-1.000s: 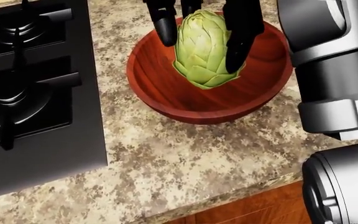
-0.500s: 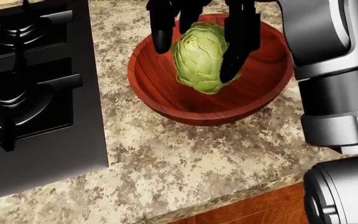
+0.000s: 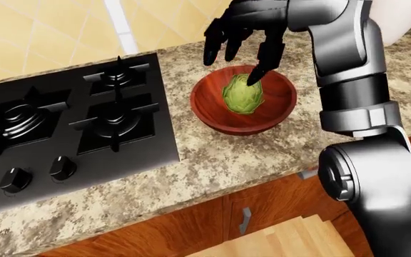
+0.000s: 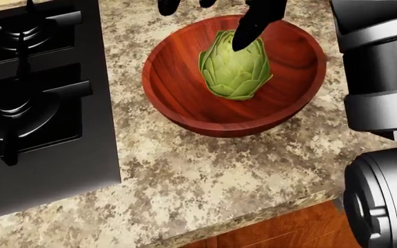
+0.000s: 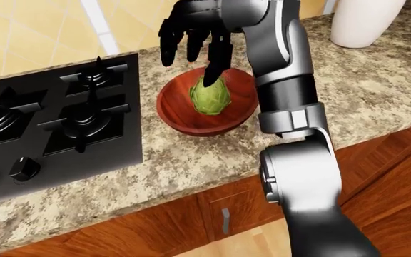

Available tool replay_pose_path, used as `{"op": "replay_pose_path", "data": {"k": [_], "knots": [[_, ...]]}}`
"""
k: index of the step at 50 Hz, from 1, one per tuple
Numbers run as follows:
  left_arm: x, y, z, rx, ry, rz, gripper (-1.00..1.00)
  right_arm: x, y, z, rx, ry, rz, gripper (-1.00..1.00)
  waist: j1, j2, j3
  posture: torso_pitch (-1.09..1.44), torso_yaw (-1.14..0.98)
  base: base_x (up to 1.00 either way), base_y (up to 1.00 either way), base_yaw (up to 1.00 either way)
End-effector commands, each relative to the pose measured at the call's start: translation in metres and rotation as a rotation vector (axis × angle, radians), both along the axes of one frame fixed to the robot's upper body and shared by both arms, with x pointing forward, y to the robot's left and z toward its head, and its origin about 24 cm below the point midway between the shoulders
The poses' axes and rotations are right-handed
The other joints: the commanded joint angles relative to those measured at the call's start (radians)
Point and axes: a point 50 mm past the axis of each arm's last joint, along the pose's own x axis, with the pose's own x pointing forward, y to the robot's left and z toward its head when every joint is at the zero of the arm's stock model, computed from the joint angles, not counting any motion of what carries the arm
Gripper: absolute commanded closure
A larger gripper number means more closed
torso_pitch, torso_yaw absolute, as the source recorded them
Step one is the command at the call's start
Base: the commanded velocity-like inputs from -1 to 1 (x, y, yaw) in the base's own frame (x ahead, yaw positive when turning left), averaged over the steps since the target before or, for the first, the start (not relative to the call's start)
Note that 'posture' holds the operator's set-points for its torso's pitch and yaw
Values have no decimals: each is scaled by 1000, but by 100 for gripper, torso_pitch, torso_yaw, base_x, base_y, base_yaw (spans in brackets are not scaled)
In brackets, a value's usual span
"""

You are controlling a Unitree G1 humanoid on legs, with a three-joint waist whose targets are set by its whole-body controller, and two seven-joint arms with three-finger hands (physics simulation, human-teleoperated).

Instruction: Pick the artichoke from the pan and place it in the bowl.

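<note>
Artichoke (image 4: 235,67) sits inside bowl (image 4: 178,98), task looks basically done; right hand (image 3: 245,40) above bowl, fingers spread, holding nothing

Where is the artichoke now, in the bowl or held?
In the bowl: the artichoke rests inside it, and the right hand is open above it.

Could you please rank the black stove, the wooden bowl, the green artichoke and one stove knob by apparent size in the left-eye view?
1. Black gas stove, largest, though cut off at the left edge.
2. Reddish-brown wooden bowl.
3. Green artichoke, lying inside the bowl.
4. Black stove knob, smallest, although it sits nearer the camera than the artichoke.
</note>
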Motion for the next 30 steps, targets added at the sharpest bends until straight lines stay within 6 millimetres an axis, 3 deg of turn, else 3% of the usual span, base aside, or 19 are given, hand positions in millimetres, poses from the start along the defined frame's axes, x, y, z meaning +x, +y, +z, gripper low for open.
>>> {"op": "replay_pose_path", "data": {"k": [1,2,9,24,30], "knots": [[-7,-2,12,37,-60,14,-100,-10,2,24,28,-90,18,-29,-1,5,-25,0,0,0,0,0],[-7,-2,12,37,-61,13,-100,-10,1,27,30,-93,17,-46,-1,5,-25,0,0,0,0,0],[-7,-2,13,37,-61,14,-100,-12,-1,40,26,-111,12,-98,-1,6,-24,0,0,0,0,0],[-8,-2,12,40,-60,14,-100,-15,-26,63,63,-120,-53,-100,-1,5,-20,0,0,0,0,0],[-7,-3,12,40,-59,12,-100,-13,-45,57,92,-111,-99,-100,1,0,-21,0,0,0,0,0]]}}
